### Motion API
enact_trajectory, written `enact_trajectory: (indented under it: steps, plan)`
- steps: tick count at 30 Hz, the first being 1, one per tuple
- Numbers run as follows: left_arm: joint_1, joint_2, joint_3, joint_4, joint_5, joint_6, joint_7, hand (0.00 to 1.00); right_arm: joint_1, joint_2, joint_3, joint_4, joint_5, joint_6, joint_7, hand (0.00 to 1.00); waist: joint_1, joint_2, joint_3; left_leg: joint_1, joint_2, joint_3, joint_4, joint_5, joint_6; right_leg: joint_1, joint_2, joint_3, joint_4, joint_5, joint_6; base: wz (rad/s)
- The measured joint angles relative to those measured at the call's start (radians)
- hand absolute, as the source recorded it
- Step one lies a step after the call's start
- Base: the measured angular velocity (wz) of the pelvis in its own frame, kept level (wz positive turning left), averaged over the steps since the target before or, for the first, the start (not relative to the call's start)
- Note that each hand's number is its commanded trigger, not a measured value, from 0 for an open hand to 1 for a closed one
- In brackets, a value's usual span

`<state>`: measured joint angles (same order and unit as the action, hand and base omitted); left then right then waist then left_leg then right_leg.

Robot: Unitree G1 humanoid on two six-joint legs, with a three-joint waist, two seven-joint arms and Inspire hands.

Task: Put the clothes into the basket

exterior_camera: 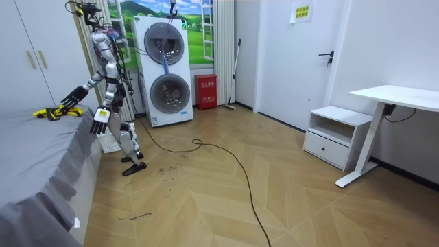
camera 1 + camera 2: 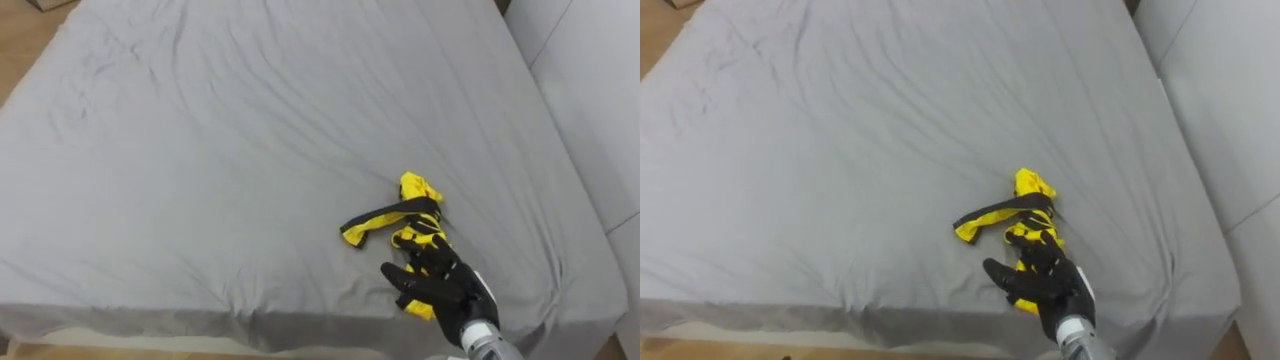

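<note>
A yellow and black garment [image 2: 408, 212] lies crumpled on the grey bed sheet [image 2: 200, 150], near the bed's near right corner. My right hand [image 2: 440, 285] comes in from the lower right and rests open, fingers spread, over the garment's near end. In the room view I stand at the bed's edge with the right hand [image 1: 68, 100] stretched out to the garment [image 1: 49, 112]. My left hand [image 1: 100, 122] hangs at my side there, fingers relaxed.
A white panel [image 2: 590, 90] runs along the bed's right side. Behind me in the room view stand a stacked washer and dryer [image 1: 164, 68], a red box [image 1: 205, 92], a low white cabinet [image 1: 334, 137] and a white desk [image 1: 398, 96].
</note>
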<state>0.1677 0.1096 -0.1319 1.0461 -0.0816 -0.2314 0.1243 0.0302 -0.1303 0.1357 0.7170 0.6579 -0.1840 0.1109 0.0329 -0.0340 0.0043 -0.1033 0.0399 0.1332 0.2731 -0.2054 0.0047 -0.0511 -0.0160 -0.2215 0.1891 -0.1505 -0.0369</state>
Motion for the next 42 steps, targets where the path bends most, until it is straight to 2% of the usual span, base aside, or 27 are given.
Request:
enact_trajectory:
  steps: [3, 5, 9, 14, 20, 27, 32, 33, 34, 42]
  plan:
    - [-0.004, 0.011, 0.012, 0.013, 0.007, 0.000, 0.000, 0.00, -0.010, 0.002, 0.002, -0.027, -0.011, -0.002, 0.001, 0.00, 0.000, -0.018, 0.0078, -0.003, -0.005, -0.001, -0.008, 0.001, 0.002, -0.005, -0.001, -0.001, -0.003, -0.002, 0.004, 0.00]
    - [-0.005, 0.021, 0.015, 0.019, 0.005, -0.001, 0.000, 0.00, -0.028, -0.001, -0.002, -0.027, -0.040, -0.003, -0.001, 0.00, -0.001, -0.030, 0.0038, -0.016, -0.007, -0.003, -0.011, 0.001, 0.002, -0.019, -0.001, 0.000, -0.003, -0.003, 0.005, 0.00]
    - [-0.025, 0.026, 0.032, 0.049, 0.002, 0.001, 0.000, 0.00, -0.068, -0.017, -0.001, -0.019, -0.062, -0.003, -0.033, 0.00, 0.002, -0.048, 0.0074, -0.023, -0.013, -0.001, -0.020, 0.003, 0.005, -0.030, -0.003, 0.011, -0.002, -0.005, 0.009, 0.00]
    - [-0.031, 0.026, 0.042, 0.065, -0.004, 0.009, -0.007, 0.00, -0.134, -0.037, -0.006, 0.029, -0.119, 0.001, -0.049, 0.00, 0.003, -0.049, 0.0078, -0.024, -0.015, -0.002, -0.025, 0.004, 0.007, -0.033, -0.007, 0.002, -0.002, -0.004, 0.011, 0.00]
    - [-0.052, 0.026, 0.063, 0.074, -0.001, 0.036, -0.026, 0.00, -0.189, -0.074, -0.007, 0.064, -0.148, 0.011, -0.090, 0.00, 0.029, -0.048, 0.0089, -0.030, -0.017, -0.003, -0.034, 0.009, 0.012, -0.041, -0.011, -0.005, -0.002, -0.003, 0.012, 0.01]
    - [-0.081, 0.027, 0.061, 0.074, 0.001, 0.052, -0.041, 0.00, -0.274, -0.077, -0.012, 0.102, -0.101, 0.011, -0.132, 0.00, 0.056, -0.051, 0.0098, -0.069, -0.019, -0.004, -0.035, 0.016, 0.015, -0.084, -0.017, -0.008, 0.002, 0.001, 0.013, 0.00]
    - [-0.084, 0.034, 0.060, 0.075, 0.001, 0.055, -0.051, 0.00, -0.316, -0.077, -0.012, 0.140, -0.073, 0.012, -0.133, 0.00, 0.056, -0.056, 0.0135, -0.077, -0.020, -0.007, -0.036, 0.016, 0.015, -0.087, -0.017, -0.019, -0.002, 0.002, 0.013, 0.05]
    - [-0.086, 0.036, 0.060, 0.074, 0.000, 0.057, -0.052, 0.00, -0.319, -0.077, -0.012, 0.147, -0.072, 0.012, -0.133, 0.00, 0.056, -0.056, 0.0174, -0.078, -0.020, -0.009, -0.036, 0.016, 0.015, -0.087, -0.017, -0.022, -0.002, 0.002, 0.013, 0.06]
    - [-0.087, 0.036, 0.060, 0.074, -0.002, 0.058, -0.053, 0.00, -0.319, -0.077, -0.012, 0.151, -0.072, 0.012, -0.132, 0.00, 0.056, -0.056, 0.0180, -0.080, -0.020, -0.011, -0.036, 0.016, 0.015, -0.088, -0.018, -0.023, -0.002, 0.002, 0.013, 0.04]
    - [-0.093, 0.037, 0.060, 0.074, -0.005, 0.065, -0.056, 0.00, -0.331, -0.081, -0.042, 0.245, -0.071, 0.009, -0.153, 0.00, 0.057, -0.055, 0.0187, -0.101, -0.022, -0.028, -0.036, 0.019, 0.016, -0.105, -0.018, -0.031, -0.002, 0.002, 0.013, 0.04]
